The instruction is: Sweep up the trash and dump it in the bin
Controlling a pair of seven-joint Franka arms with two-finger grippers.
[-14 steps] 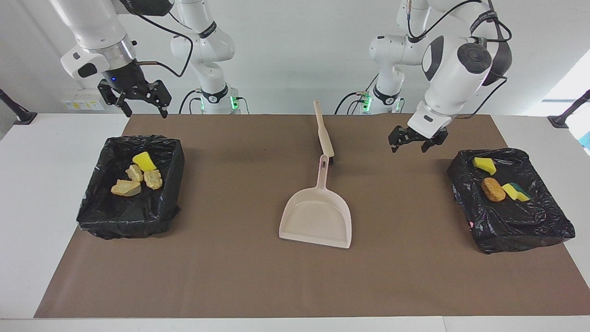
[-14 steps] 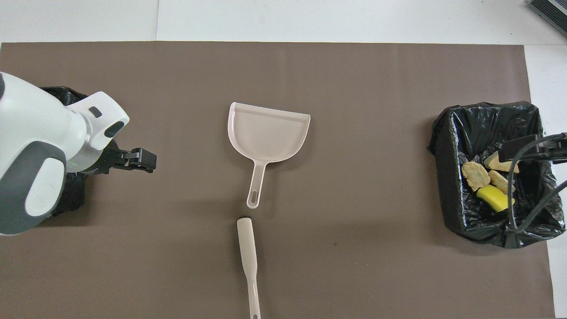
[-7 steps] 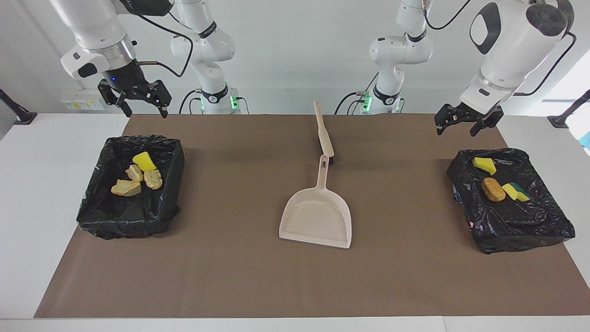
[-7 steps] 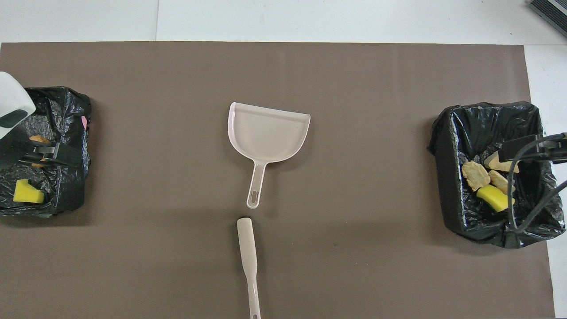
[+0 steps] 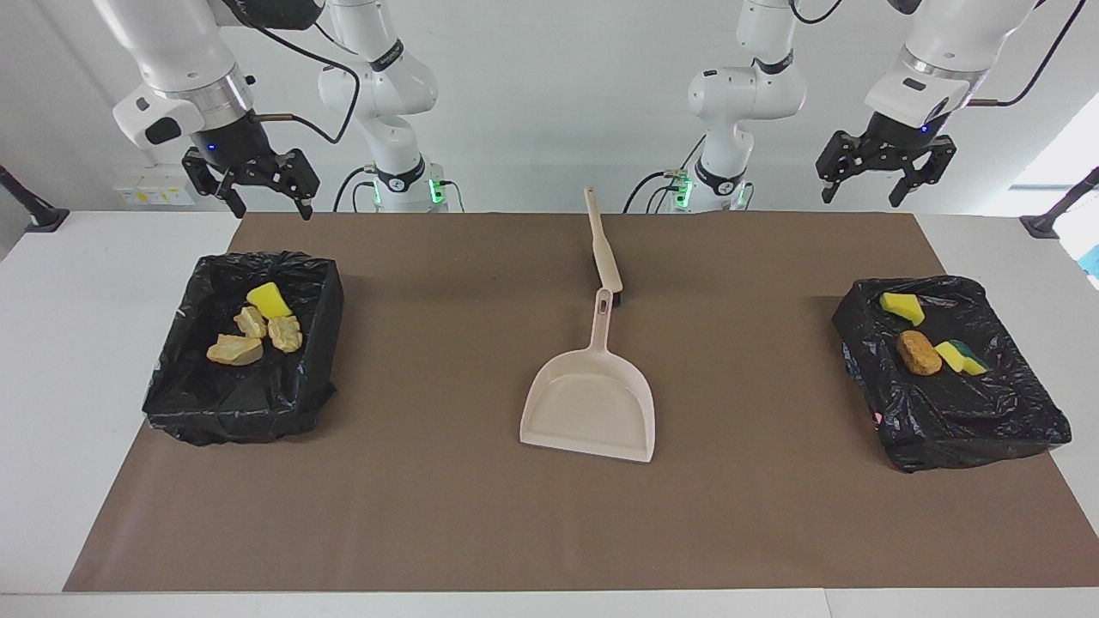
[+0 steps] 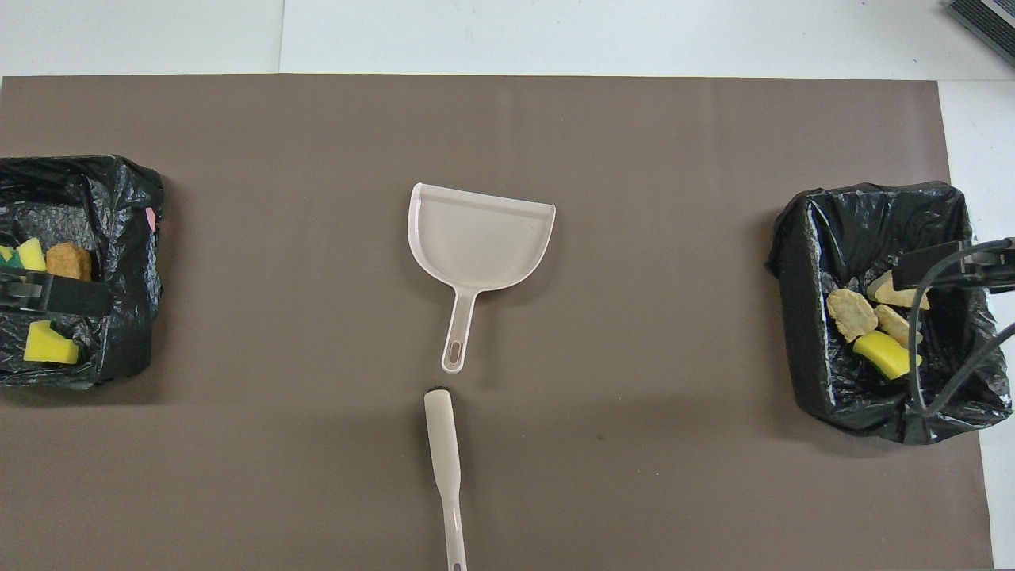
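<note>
All the trash I see lies in two black-lined bins. The bin (image 5: 240, 412) at the right arm's end holds a yellow sponge bit (image 5: 269, 299) and pale beige lumps (image 5: 234, 349). The bin (image 5: 970, 438) at the left arm's end holds a brown lump (image 5: 919, 352) and yellow sponge bits (image 5: 901, 306). My right gripper (image 5: 272, 206) hangs open and empty high over its bin. My left gripper (image 5: 861, 193) hangs open and empty, raised over its bin. In the overhead view the left gripper (image 6: 47, 293) and right gripper (image 6: 944, 266) overlap the bins.
A beige dustpan (image 5: 592, 403) lies mid-mat with its handle pointing toward the robots. A beige brush (image 5: 603, 245) lies in line with it, nearer the robots, its head by the dustpan's handle. The brown mat (image 5: 429, 515) covers the white table.
The left arm has lifted and swung from over the mat beside its bin, out toward its own end of the table and higher. The right arm and all objects have stayed put.
</note>
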